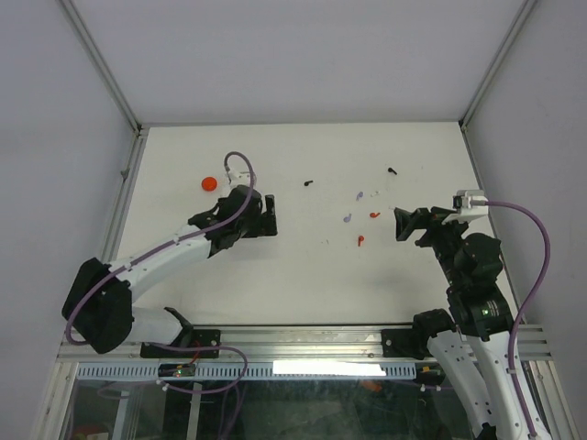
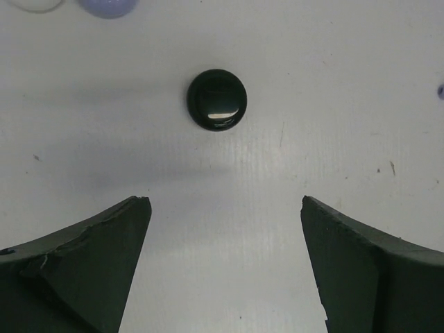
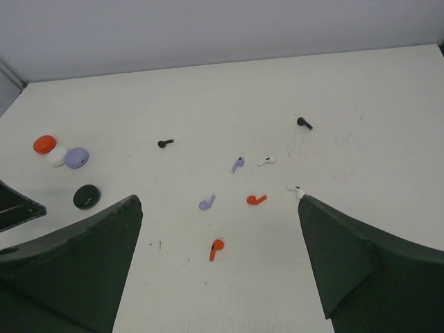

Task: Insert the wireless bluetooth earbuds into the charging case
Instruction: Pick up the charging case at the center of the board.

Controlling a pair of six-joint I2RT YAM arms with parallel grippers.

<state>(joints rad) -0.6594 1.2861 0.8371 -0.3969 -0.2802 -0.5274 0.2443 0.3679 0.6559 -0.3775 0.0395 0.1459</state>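
**Overhead view.** The left gripper (image 1: 268, 214) hangs left of centre over the white table (image 1: 303, 284), jaws spread wide and holding nothing. The right gripper (image 1: 401, 225), at the right, is likewise spread and empty.

**Right wrist view.** Eight earbuds lie loose on the table across the middle of the frame, each apart from the others: two black earbuds (image 3: 165, 143), two lavender earbuds (image 3: 237, 164), two red earbuds (image 3: 257, 200) and two white earbuds (image 3: 266, 161). At the left edge, the red case (image 3: 44, 144), white case (image 3: 57, 156) and lavender case (image 3: 76, 157) sit bunched together. The black case (image 3: 87, 197) rests just below them, apart.

**Left wrist view.** The glossy black case lies above centre, beyond the parted fingers (image 2: 104, 257).
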